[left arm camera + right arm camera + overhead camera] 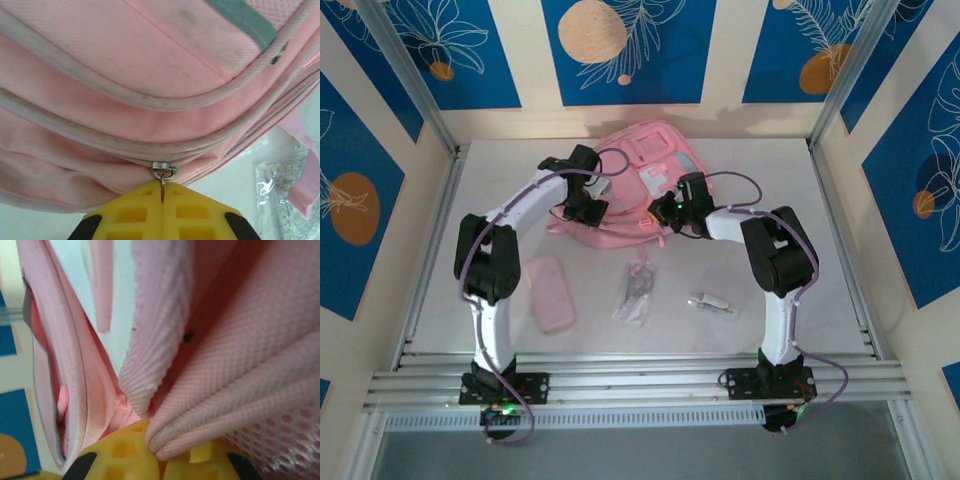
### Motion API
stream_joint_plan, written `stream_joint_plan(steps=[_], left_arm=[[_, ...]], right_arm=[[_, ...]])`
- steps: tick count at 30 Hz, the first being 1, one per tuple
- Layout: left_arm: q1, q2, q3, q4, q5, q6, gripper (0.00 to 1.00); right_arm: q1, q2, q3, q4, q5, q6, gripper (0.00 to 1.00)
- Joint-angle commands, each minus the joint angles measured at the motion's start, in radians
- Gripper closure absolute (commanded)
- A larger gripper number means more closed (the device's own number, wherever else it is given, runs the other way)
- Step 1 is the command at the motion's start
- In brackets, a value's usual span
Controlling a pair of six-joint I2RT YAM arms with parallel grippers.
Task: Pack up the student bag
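Right now we are working at the student bag (645, 165), which is lying on the far middle of the table (780, 160), between our two arms. Our left gripper (163, 194) is pinching the small metal zip pull (163, 186) hanging from the slider (164, 166) on the bag's near edge. Its yellow fingers are pressing together with only the thin tab between them. Our right gripper (159, 452) is biting into a thick fold of the bag's pink ribbed fabric, its jaws clamping on that fold, with mesh showing to its right. From above, we are seeing both grippers meeting the bag's near side, the left one toward its left corner and the right one toward its right. Closer to us, a flat pink pencil case (550, 292) is lying to the left and a clear packet (634, 295) is sitting in the middle. A small white item (712, 303) is resting to the right; we cannot tell what it is.
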Motion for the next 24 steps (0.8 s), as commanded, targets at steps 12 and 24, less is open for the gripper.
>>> stream_joint_plan(steps=[12, 24], left_arm=[[0.09, 0.005, 0.035, -0.105, -0.049, 0.068, 1.0], [-0.086, -0.238, -0.19, 0.027, 0.279, -0.082, 1.0]], right_arm=[[-0.241, 0.01, 0.258, -0.502, -0.133, -0.592, 1.0], [-0.241, 0.122, 0.428, -0.526, -0.034, -0.506, 1.0]])
